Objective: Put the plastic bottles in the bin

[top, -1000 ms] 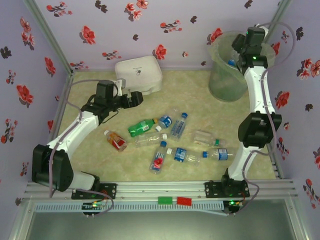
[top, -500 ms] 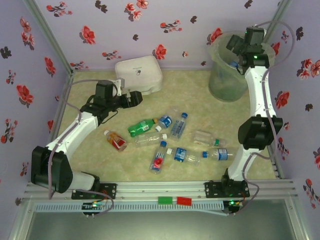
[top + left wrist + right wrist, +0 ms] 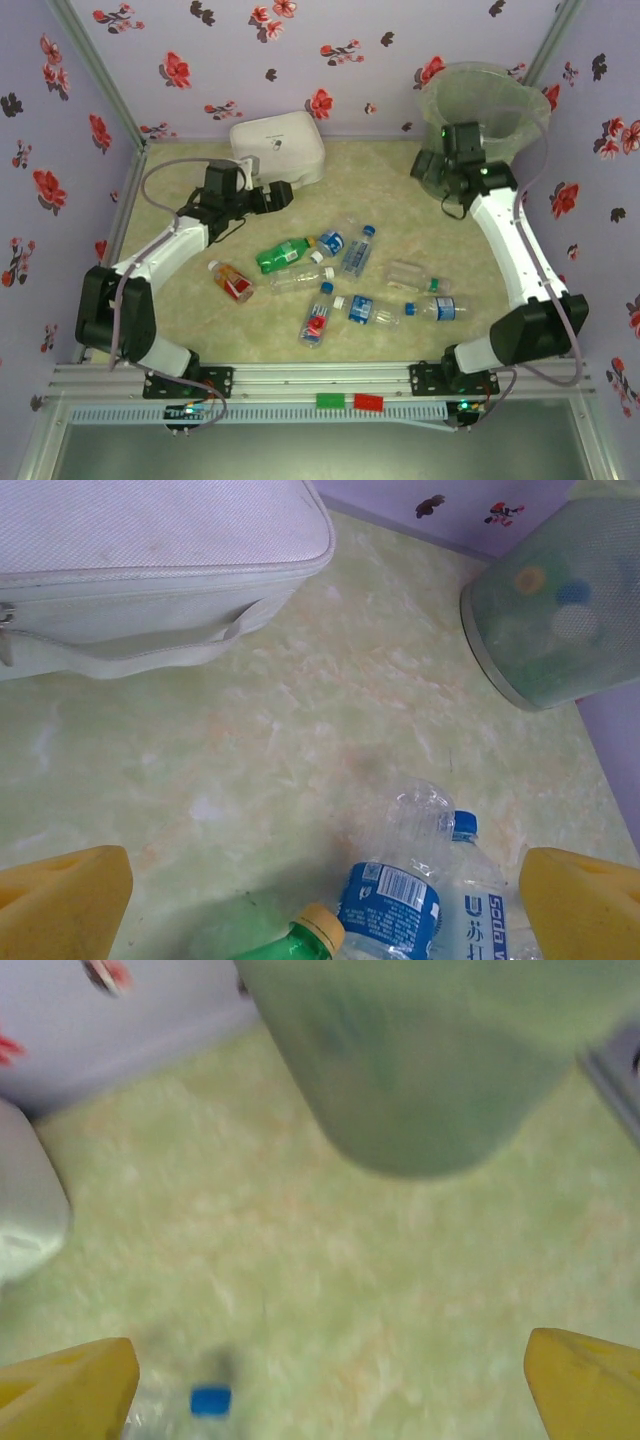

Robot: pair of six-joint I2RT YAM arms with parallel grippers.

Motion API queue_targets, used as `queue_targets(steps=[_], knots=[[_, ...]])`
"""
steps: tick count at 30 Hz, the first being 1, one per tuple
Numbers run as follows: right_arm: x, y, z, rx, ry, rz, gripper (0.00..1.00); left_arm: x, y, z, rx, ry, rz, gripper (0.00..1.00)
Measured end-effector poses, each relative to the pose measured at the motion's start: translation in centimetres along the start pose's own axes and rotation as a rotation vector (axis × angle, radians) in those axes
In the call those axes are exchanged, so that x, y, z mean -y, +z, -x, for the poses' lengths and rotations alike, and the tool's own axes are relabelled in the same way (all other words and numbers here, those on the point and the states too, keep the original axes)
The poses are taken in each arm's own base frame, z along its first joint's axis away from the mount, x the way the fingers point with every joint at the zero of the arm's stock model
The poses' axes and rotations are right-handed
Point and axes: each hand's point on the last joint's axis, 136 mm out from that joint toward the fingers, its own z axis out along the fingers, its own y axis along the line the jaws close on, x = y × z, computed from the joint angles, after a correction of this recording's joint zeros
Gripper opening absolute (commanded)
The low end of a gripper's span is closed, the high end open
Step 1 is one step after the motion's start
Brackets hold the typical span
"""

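Plastic bottles (image 3: 372,311) scattered mid-table, bin (image 3: 515,125) in far right corner, right end effector (image 3: 428,170) beside it

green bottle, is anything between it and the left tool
Nothing visible does. The left tool is open, with bare table between it and the green bottle. The white box sits on the tool's far side, out of the way.
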Motion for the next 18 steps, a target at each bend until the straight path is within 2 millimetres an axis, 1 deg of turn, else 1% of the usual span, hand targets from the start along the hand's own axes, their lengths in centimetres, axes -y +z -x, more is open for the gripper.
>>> queue_targets(steps=[4, 9, 13, 16, 18], knots=[[2.2, 0.4, -6.5, -0.122, 0.073, -0.051, 1.0, -0.5, 1.3, -0.4, -0.01, -0.019, -0.007, 1.0], [5.9, -0.6, -12.9, -0.219, 0.207, -0.14, 0.99, -0.8, 2.0, -0.8, -0.02, -0.022, -0.009, 1.0], [8.5, -1.9, -16.4, -0.261, 0.322, -0.204, 0.97, -1.1, 2.1, -1.3, -0.022, -0.023, -0.008, 1.0], [9.8, -2.5, -18.3, -0.282, 0.385, -0.238, 0.96, -1.6, 2.3, -2.0, -0.033, -0.03, -0.001, 1.0], [10.5, -2.5, -19.5, -0.303, 0.415, -0.263, 0.95, -1.8, 2.3, -2.3, -0.036, -0.033, 0.002, 1.0]])
